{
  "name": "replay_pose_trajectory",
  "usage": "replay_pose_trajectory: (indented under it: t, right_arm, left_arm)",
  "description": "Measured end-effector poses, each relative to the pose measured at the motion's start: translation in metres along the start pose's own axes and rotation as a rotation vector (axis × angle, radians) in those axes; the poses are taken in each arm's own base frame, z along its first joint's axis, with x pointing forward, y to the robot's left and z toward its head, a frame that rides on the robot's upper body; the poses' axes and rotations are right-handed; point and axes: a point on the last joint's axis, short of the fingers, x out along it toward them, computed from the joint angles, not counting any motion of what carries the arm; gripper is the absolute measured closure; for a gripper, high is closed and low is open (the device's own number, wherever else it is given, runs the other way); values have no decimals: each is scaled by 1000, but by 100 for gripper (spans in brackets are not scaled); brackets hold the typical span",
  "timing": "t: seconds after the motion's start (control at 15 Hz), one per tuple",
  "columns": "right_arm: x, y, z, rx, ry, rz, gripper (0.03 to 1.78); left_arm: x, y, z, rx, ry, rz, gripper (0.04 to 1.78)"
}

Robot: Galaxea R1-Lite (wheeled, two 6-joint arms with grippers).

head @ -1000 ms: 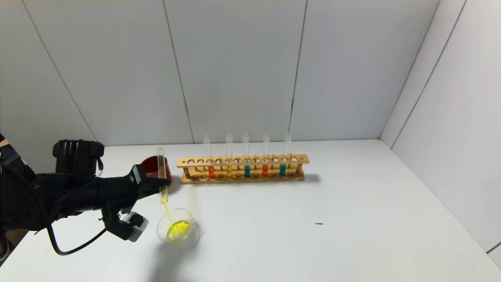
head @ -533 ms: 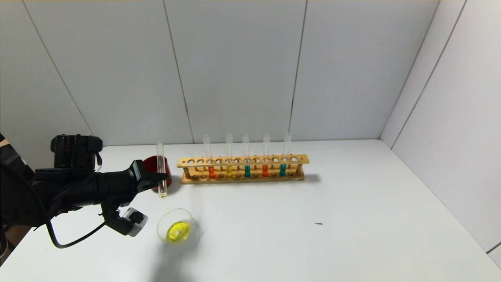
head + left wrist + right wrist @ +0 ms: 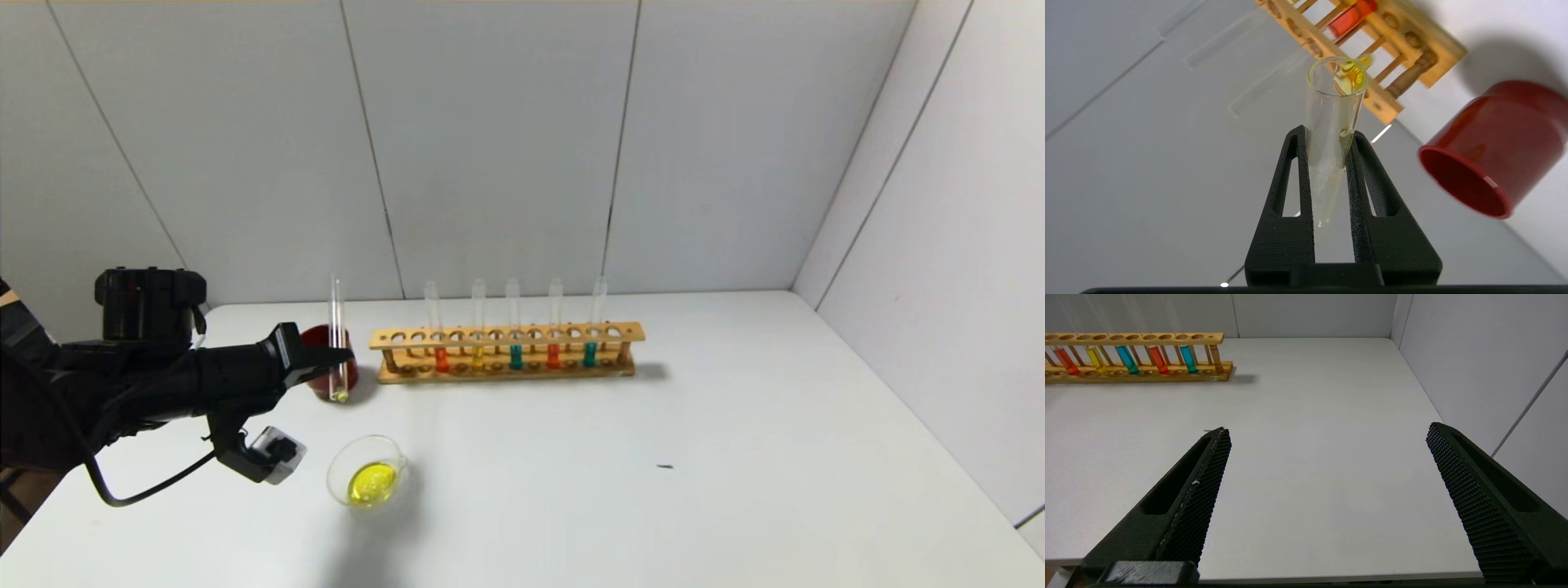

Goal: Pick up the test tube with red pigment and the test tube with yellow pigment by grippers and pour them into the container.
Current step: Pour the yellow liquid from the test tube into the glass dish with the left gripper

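Head view: the left hand [image 3: 339,357] sits at the left side of the counter [image 3: 735,457], its fingers clamped on the yellow tube [image 3: 335,339]. The tube is held upside down, mouth down, with only a trace of yellow at its open mouth. It is in front of the red cup [image 3: 328,371] and overlaps it in this view. The dish [image 3: 367,482] rests on the counter, nearer the robot than the tube and apart from it, with a pool of yellow liquid inside. The wooden rack [image 3: 506,353] stands just right of the cup and carries five tubes: a red tube [image 3: 441,357], a yellow one [image 3: 478,357], a teal one [image 3: 515,355], a second red [image 3: 553,354] and a second teal [image 3: 589,354]. The right hand is out of this view.

Left wrist view: both fingers [image 3: 1298,192] press against the tube's sides. Yellow residue clings near its open rim [image 3: 1349,77]. The cup appears beside it, and an end of the rack with a red tube lies behind.

Right wrist view: the right hand [image 3: 1327,435] hangs over the bare right part of the counter, fingers spread wide and holding nothing. The rack, with its red, yellow and teal tubes, stands well apart from it at the far side.
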Motion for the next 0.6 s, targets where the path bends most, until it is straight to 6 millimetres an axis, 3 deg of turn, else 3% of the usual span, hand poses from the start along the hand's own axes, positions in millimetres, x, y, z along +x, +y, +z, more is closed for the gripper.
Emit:
replay_pose_trajectory:
  t: [0.6]
  right_arm:
    - [0, 0, 0, 0, 0, 0, 6]
  left_arm:
    - [-14, 22, 1, 162, 54, 25, 152]
